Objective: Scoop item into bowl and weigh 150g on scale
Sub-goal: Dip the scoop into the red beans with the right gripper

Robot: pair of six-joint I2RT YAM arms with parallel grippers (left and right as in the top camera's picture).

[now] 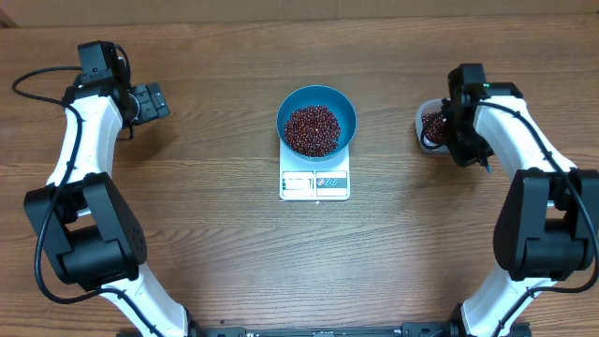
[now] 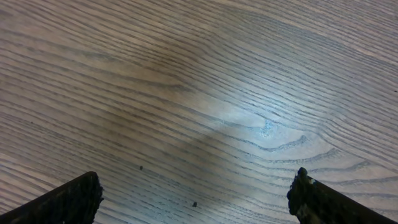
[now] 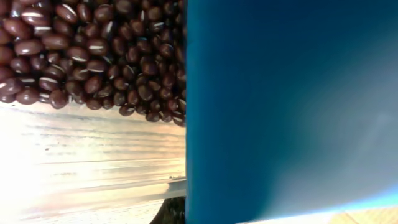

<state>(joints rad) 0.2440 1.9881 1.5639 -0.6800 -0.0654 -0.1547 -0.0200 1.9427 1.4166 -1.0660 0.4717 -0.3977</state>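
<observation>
Scooping step: right tool [image 1: 455, 131] clenched on blue scoop [image 3: 280, 112] by the beans [image 3: 93, 56]; left tool [image 2: 196, 193] released. Next: tip into bowl [image 1: 347, 114].

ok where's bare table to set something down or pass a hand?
Free: the wooden table in front of the flat white square scale, between the arm bases; also the stretch from the open left fingers to the glossy blue round bowl. Crowded: the right arm over the clear plastic bean tub.
</observation>
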